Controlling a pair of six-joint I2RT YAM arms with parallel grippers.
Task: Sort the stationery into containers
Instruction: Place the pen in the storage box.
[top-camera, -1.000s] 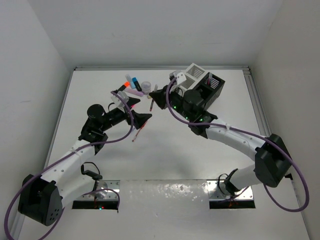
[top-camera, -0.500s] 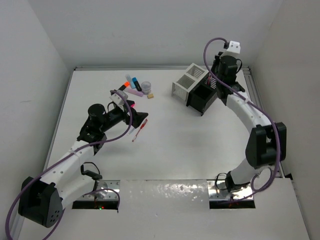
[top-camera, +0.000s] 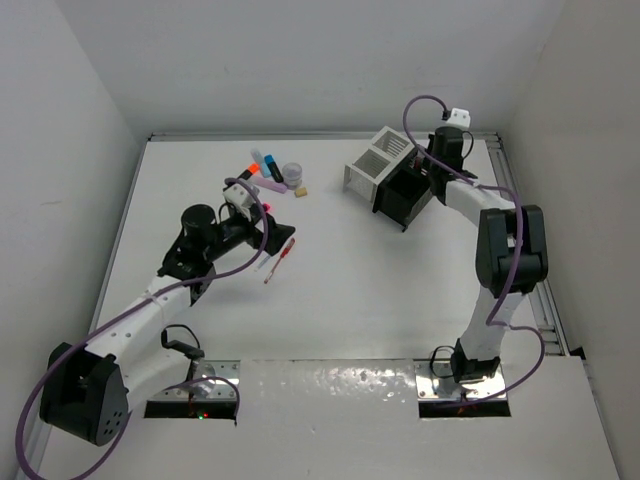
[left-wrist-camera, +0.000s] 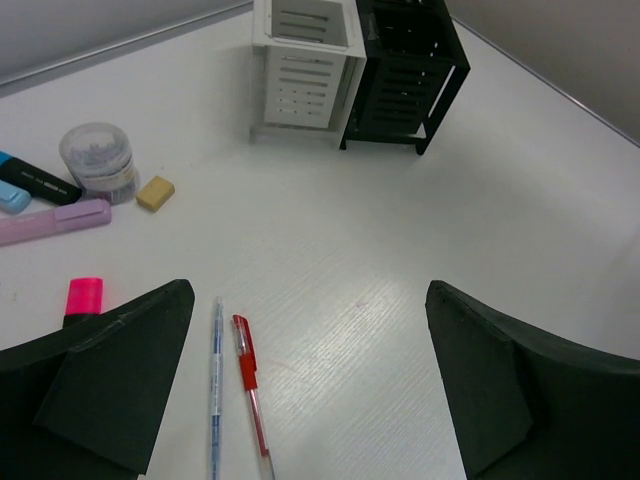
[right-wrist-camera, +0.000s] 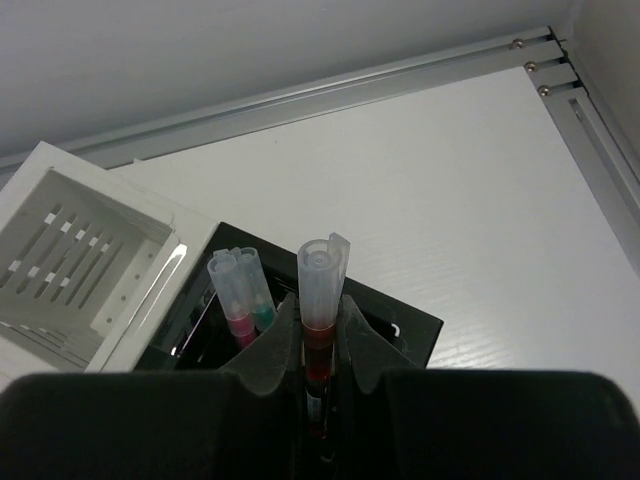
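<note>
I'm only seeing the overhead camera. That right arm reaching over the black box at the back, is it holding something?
Observer: Yes. Its wrist camera shows the right tool shut on a clear capped tube of red liquid, upright over the black box.
Visitor: Is anything inside that box?
Observer: Two capped tubes stand in it, one with pink liquid and one with green.
Visitor: And the left arm?
Observer: The left tool is open and holds nothing; a red pen and a clear pen lie side by side beneath it.
</note>
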